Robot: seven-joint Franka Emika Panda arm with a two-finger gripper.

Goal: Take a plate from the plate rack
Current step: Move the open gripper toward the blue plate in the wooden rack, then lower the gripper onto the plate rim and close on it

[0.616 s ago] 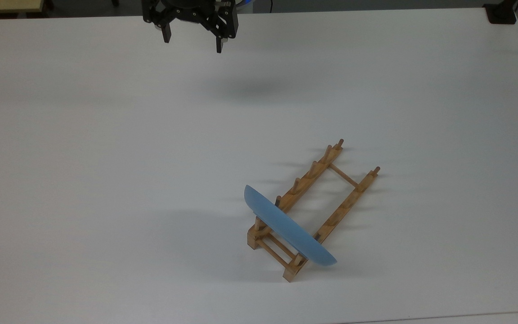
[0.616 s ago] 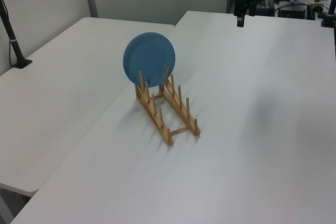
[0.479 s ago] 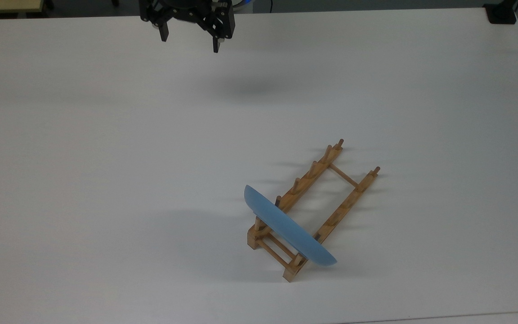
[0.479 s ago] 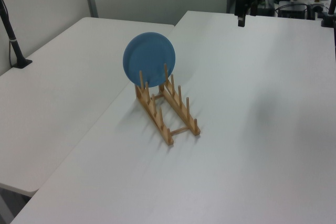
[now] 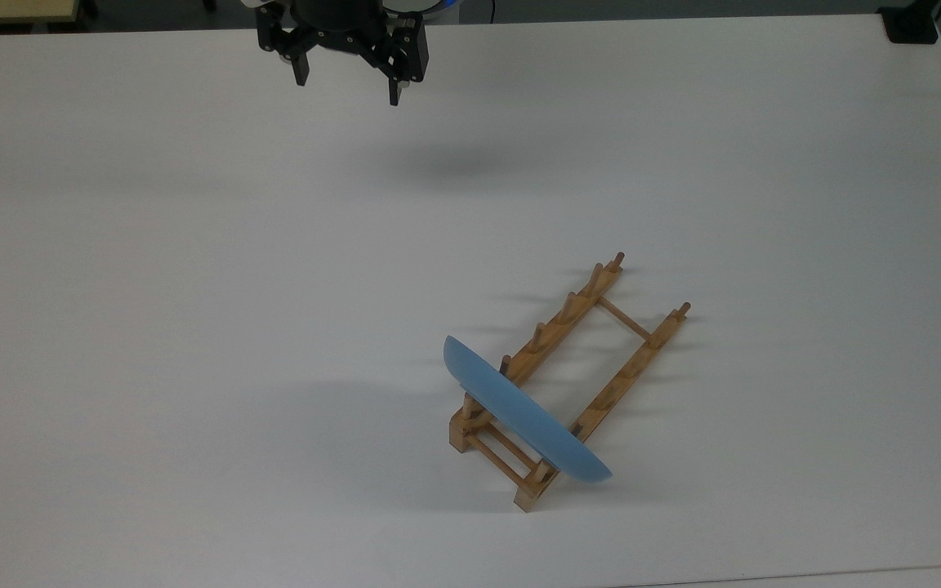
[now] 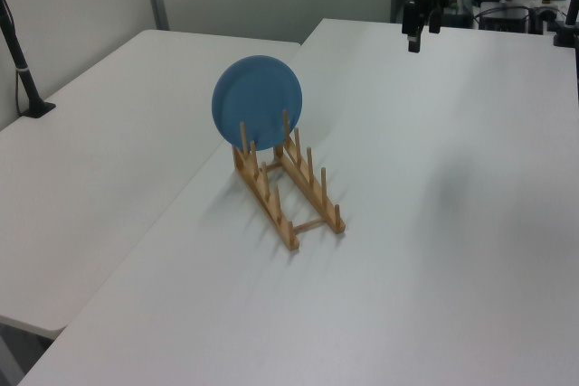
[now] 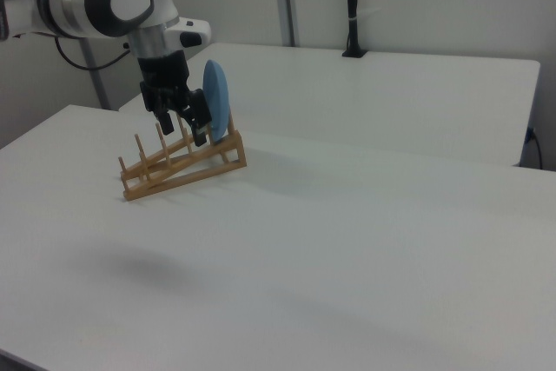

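We're at the start: our hand (image 5: 345, 82) hangs wide open & empty, far from the plate (image 5: 524, 423) standing in the plate rack (image 5: 581, 369), so next we go over & pinch its top edge.

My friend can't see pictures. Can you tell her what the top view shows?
A light-blue plate stands on edge in one end of a small wooden plate rack on a white table. Far from it, at the top view's upper edge, the robot's black gripper hangs open above the table, holding nothing.
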